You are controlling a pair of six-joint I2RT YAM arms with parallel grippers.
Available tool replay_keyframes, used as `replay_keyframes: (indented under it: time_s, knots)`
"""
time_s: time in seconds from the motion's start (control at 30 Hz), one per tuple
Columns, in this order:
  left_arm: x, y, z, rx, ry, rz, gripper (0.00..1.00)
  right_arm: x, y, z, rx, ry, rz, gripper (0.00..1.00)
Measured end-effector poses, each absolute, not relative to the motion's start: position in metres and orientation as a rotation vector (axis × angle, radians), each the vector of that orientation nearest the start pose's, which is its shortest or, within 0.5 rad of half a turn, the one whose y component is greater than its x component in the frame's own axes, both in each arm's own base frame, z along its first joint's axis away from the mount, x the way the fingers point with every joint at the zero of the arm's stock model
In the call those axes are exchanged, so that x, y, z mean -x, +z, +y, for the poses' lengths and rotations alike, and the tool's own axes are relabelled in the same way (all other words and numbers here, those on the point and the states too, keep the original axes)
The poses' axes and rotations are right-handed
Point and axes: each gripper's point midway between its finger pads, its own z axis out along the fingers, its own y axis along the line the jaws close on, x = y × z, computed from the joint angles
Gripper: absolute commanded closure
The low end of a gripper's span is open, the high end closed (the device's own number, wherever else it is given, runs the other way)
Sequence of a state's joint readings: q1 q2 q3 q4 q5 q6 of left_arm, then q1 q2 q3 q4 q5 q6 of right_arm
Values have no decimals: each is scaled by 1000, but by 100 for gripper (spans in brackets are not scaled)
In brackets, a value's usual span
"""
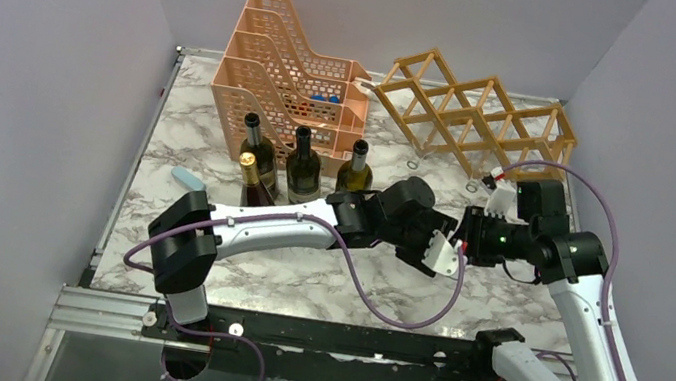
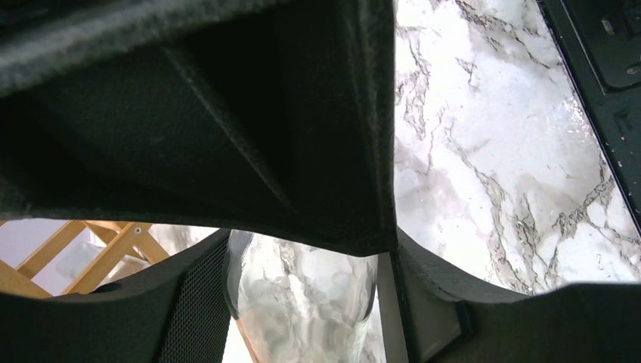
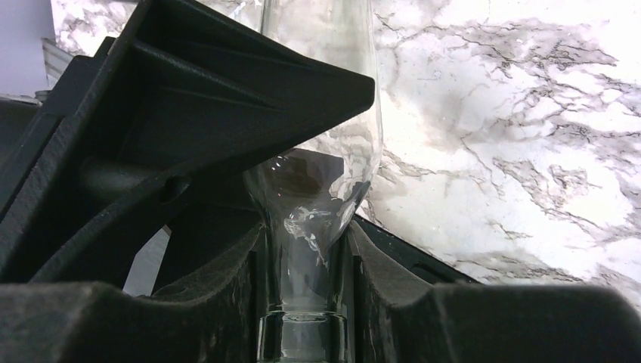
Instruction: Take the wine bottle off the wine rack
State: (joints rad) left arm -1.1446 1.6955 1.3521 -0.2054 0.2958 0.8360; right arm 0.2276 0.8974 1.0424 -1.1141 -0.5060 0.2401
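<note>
Gripping the clear glass wine bottle (image 3: 321, 189) mid-frame, left gripper (image 2: 302, 302) holds its body, right gripper (image 3: 302, 310) its neck; smooth glass may slip.

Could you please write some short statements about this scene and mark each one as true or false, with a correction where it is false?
1. The wine rack stands at the back right of the table. True.
2. The four dark bottles lie in the wine rack. False: they stand upright on the table, in front of the orange organizer.
3. The right gripper is shut on the neck of a clear bottle. True.
4. The clear bottle is full of red wine. False: the marble pattern shows through the glass.
</note>
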Motion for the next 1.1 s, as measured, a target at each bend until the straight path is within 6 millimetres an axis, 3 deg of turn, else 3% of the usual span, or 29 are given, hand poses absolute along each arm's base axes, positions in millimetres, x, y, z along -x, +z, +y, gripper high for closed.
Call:
replay_keyframes:
  time_s: [0.07, 0.27, 0.47, 0.63, 0.73, 0.87, 1.1]
  knots:
    - [-188, 194, -467, -1876, -497, 1021, 65, -156, 208, 132, 194, 824, 2553, 75]
    - [-187, 194, -467, -1833, -531, 1070, 72, -157, 211, 132, 192, 821, 2546, 43]
    - [-175, 171, -444, -1761, -604, 1213, 75, -169, 238, 129, 204, 776, 2457, 19]
    - [-166, 168, -429, -1682, -660, 1313, 76, -179, 262, 124, 199, 718, 2382, 6]
    - [-165, 177, -415, -1600, -667, 1360, 76, -188, 284, 118, 183, 659, 2313, 0]
    - [-168, 203, -393, -1448, -648, 1411, 76, -201, 312, 107, 153, 574, 2210, 0]
    - [-187, 235, -345, -1113, -567, 1539, 76, -211, 323, 101, 130, 522, 2150, 0]
